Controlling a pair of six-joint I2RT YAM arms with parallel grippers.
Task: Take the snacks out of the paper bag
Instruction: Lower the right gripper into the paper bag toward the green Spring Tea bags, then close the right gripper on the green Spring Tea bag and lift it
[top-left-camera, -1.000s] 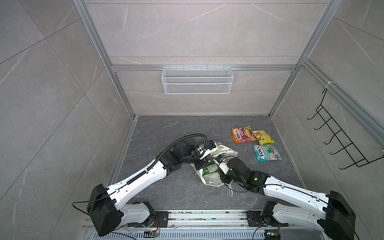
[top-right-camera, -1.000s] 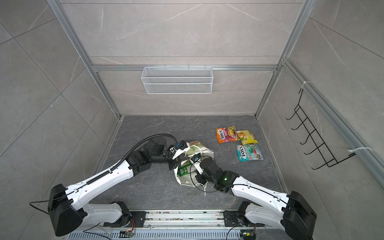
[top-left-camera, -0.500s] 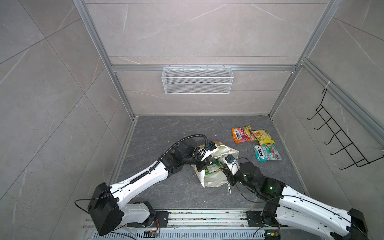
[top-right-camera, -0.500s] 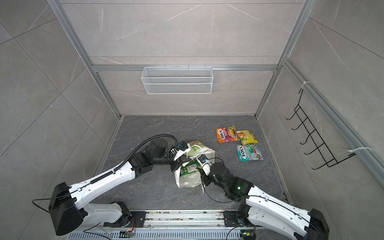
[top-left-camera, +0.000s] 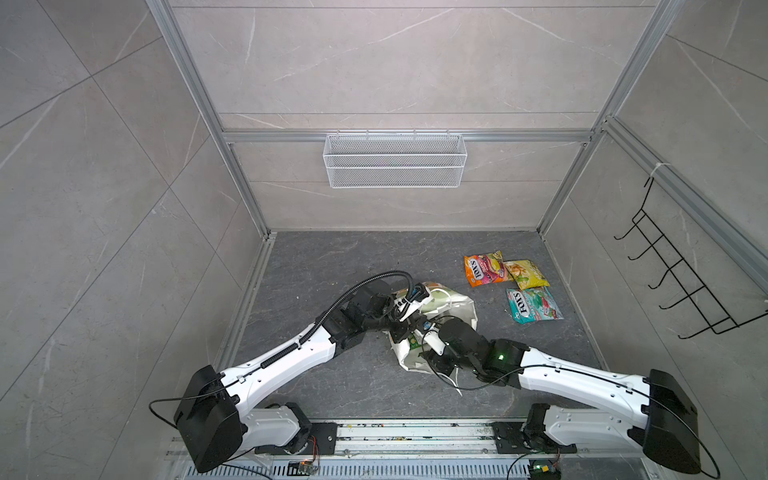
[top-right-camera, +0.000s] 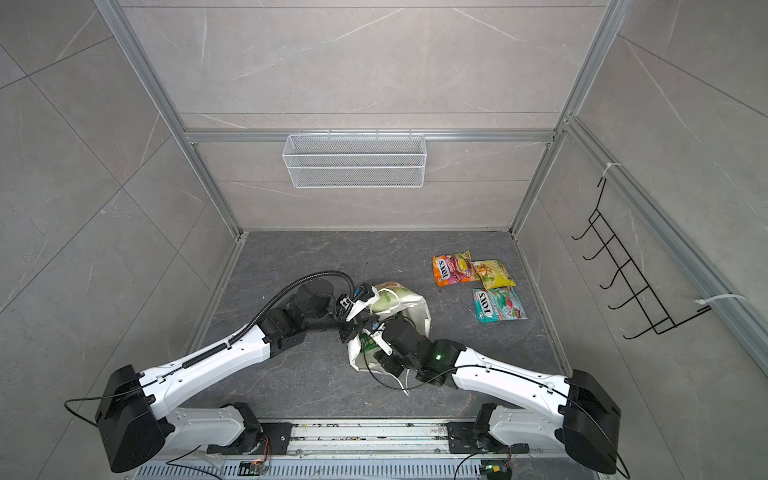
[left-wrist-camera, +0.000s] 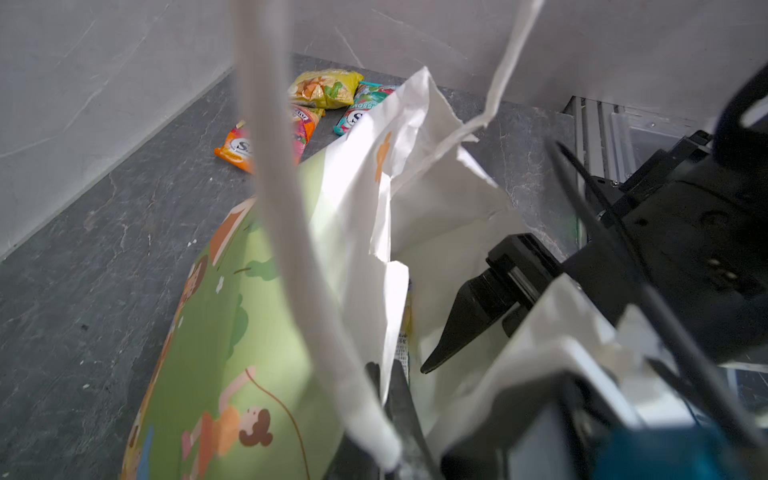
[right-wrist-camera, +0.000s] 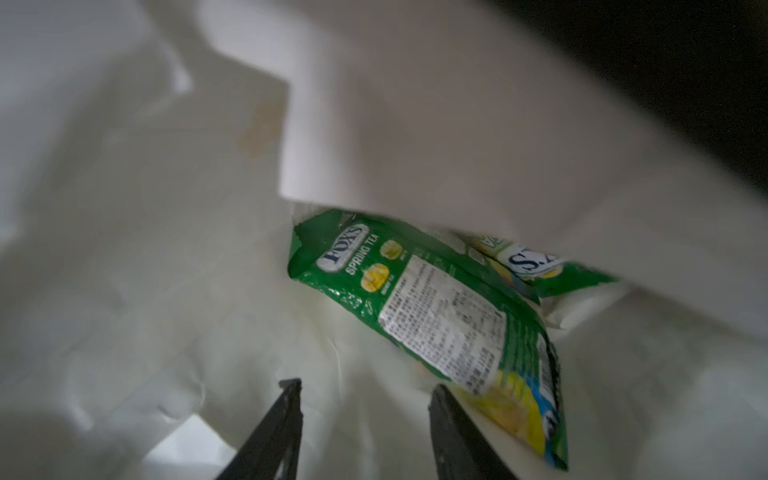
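Spreading wider than a second ago, the right gripper (right-wrist-camera: 363, 386) is reaching, empty, into the paper bag (top-left-camera: 451, 305), which is standing on the floor while the left gripper (left-wrist-camera: 388, 386) is pinching its rim closed-tight. A pickup seems to be starting. Next it needs to close on the green pouch (right-wrist-camera: 415, 307) inside, whose long axis is running toward the jaws, logo end pointing deeper in.
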